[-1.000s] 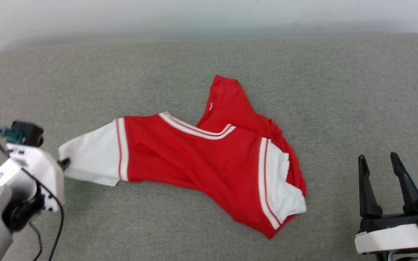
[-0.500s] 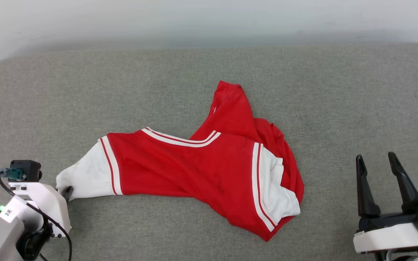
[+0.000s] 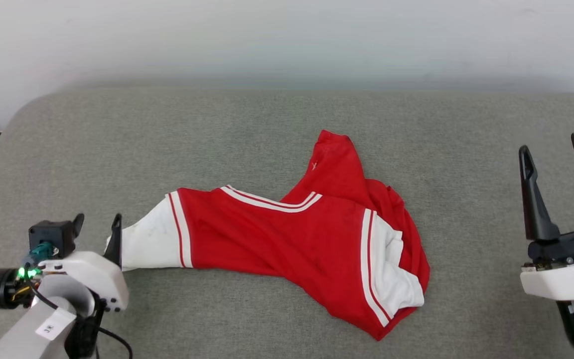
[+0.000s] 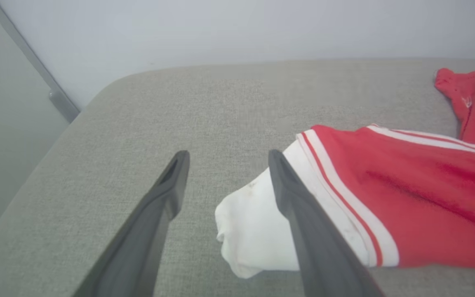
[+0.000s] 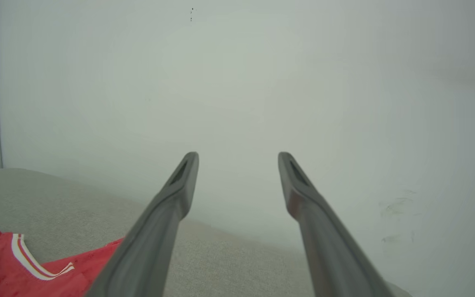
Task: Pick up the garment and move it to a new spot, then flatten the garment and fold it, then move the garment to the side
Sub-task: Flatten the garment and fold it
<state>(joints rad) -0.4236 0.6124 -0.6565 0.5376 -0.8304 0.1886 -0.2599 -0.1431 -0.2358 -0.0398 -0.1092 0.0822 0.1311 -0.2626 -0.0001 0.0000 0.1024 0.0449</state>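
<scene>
Left claw (image 3: pixel 97 219) open, empty, one finger (image 3: pixel 115 239) just beside garment's (image 3: pixel 277 229) white sleeve (image 3: pixel 147 242). Pulling back could snag and drag it. Right claw (image 3: pixel 551 144) open, well off the garment's far side.

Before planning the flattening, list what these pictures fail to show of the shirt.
1. Head view: the garment's lower layers, under its bunched red front.
2. Left wrist view: part of the white sleeve, behind one finger of the left gripper; contact unclear.
3. Right wrist view: most of the garment, cut off by the bottom edge.
4. Head view: the small white tag, too small to read.
</scene>
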